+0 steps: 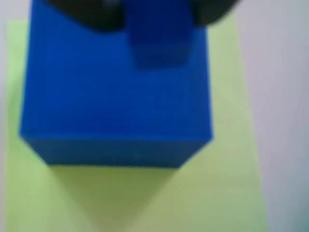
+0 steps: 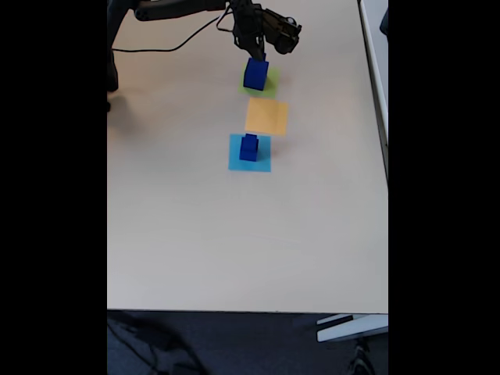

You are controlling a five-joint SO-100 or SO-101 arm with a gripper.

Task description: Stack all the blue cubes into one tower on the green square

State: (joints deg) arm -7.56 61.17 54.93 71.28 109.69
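Note:
In the wrist view a large blue cube (image 1: pixel 116 101) stands on the green square (image 1: pixel 227 159). A smaller blue cube (image 1: pixel 159 48) sits at or just above its top, near the far edge. My gripper (image 1: pixel 157 19) is shut on that smaller cube, with a black finger (image 1: pixel 91 12) on either side. The fixed view shows the gripper (image 2: pixel 256 56) right over the large blue cube (image 2: pixel 255 75) on the green square (image 2: pixel 269 84). More blue cubes (image 2: pixel 249 147) stand in a small pile on the light-blue square (image 2: pixel 250 162).
An orange square (image 2: pixel 266 116) lies between the green and light-blue squares. The arm (image 2: pixel 180 9) and a black cable (image 2: pixel 156 48) run along the table's far edge. The pale table (image 2: pixel 234 234) reaches down to its near edge.

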